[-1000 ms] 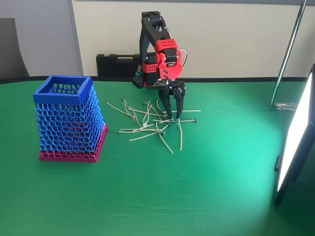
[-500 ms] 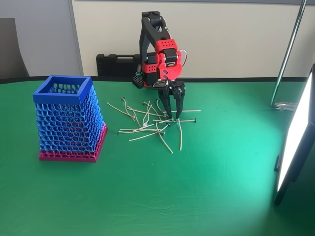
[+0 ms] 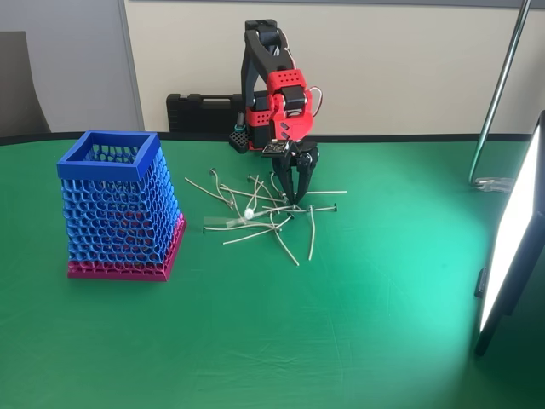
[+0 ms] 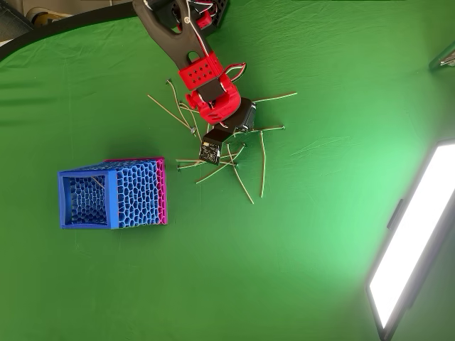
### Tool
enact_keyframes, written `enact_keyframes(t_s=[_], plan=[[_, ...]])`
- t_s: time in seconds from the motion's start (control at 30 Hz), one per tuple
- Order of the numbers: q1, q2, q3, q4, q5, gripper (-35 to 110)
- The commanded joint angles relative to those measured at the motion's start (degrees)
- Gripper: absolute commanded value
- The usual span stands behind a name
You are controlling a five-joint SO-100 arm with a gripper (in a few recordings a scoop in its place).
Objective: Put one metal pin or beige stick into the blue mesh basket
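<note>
Gripper: gripper [image 3: 295,201] points straight down into the far side of the scattered sticks; in the fixed view its 2 fingers converge at the tips, seemingly pinched together at the pile, but whether a stick sits between them I cannot tell.
Arm: red and black arm [image 4: 202,74] reaches out from the back edge of the table, its wrist hiding the fingertips in the wrist view.
Sticks: pile of thin beige sticks and pins [image 3: 255,220] lies loose and crisscrossed on the green table [image 3: 341,341], several overlapping just beside the fingertips.
Basket: blue mesh basket [image 3: 111,153] stands upright on its pink base band, well apart from the pile, to the left in the fixed view; its open square rim [image 4: 65,200] faces up.
Step, judged: closing on 1 stick before a lift.
Risk 1: the sticks are thin and tangled, so the pinch may slip off, or drag 2 or more up together.
Risk 2: a long stick held off-centre could tilt and catch on the narrow rim instead of dropping in.
Risk 3: a low carry could knock the tall basket over.
</note>
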Motion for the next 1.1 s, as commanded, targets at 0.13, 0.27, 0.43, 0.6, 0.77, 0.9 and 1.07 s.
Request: enact_keyframes(t_s=[0.13,0.27,0.43,0.6,0.77,0.9,1.07], plan=[[0.26,2.37,-0.09,-0.7,0.79,1],[0.18,3.08,-1.14,0.26,1.23,1],[0.0,4.48,-3.6,2.11,3.08,1],[-0.09,7.38,-5.36,4.48,4.48,1],[-0.18,11.16,-6.59,7.65,5.71,1],[-0.35,15.38,-7.73,10.28,7.21,1],[-0.26,21.18,-10.11,13.97,9.05,1]])
